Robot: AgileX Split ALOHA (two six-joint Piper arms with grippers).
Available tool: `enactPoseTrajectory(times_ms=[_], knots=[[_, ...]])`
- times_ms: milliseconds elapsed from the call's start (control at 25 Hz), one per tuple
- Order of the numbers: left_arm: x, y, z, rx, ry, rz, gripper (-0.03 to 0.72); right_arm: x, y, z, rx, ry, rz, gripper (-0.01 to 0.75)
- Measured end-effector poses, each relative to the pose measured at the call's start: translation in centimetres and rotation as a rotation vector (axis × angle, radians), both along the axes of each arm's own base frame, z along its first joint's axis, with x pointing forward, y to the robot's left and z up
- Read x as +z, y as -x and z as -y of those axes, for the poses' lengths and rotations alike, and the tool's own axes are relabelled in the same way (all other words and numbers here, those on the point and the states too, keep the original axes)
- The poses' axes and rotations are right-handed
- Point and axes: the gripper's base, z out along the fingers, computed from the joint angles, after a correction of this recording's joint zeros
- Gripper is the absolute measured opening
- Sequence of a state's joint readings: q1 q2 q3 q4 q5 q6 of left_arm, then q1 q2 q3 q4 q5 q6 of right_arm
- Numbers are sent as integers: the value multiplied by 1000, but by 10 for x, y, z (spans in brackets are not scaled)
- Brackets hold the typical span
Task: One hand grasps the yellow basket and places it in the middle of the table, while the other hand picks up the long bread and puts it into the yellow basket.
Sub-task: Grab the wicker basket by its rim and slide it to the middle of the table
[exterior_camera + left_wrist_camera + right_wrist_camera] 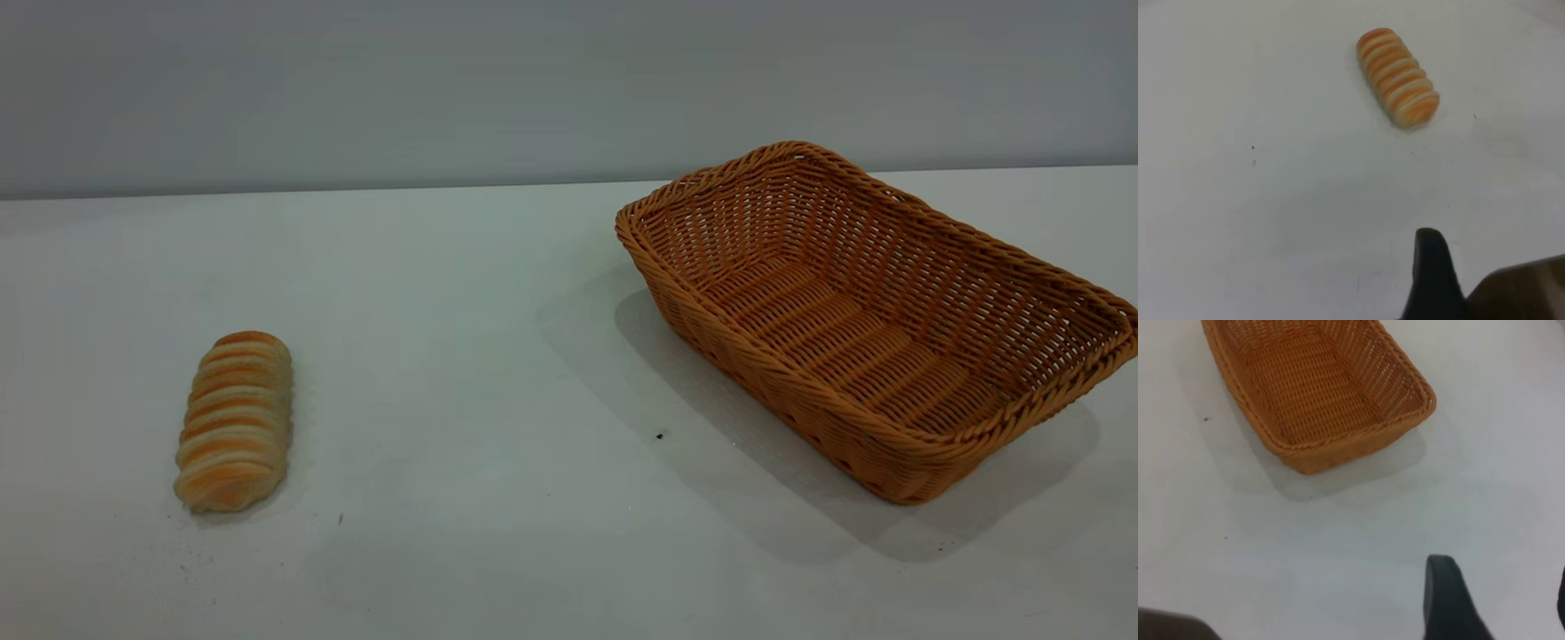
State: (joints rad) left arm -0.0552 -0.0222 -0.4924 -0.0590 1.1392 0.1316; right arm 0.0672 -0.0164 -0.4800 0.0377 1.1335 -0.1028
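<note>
The yellow basket [876,311] stands empty on the right of the white table [498,356], turned at an angle. It also shows in the right wrist view [1315,383]. The long bread [235,421] lies on the table at the left, and shows in the left wrist view [1398,77]. Neither arm shows in the exterior view. My right gripper [1501,573] hovers over bare table, apart from the basket's short end, open and empty. My left gripper [1435,267] shows only as a black part over bare table, well apart from the bread.
A grey wall [533,89] runs behind the table's far edge. A few tiny dark specks [660,436] mark the tabletop. A blurred brown shape [1531,287] fills one corner of the left wrist view.
</note>
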Motion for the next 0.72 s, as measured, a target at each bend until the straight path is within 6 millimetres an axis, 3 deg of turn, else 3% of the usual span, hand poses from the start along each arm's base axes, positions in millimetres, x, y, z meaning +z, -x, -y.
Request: enactPoseTrajectory(times_ms=[720], knots=[[0, 0, 0, 0, 0, 0, 540, 0, 0, 0, 0, 0, 0, 330]])
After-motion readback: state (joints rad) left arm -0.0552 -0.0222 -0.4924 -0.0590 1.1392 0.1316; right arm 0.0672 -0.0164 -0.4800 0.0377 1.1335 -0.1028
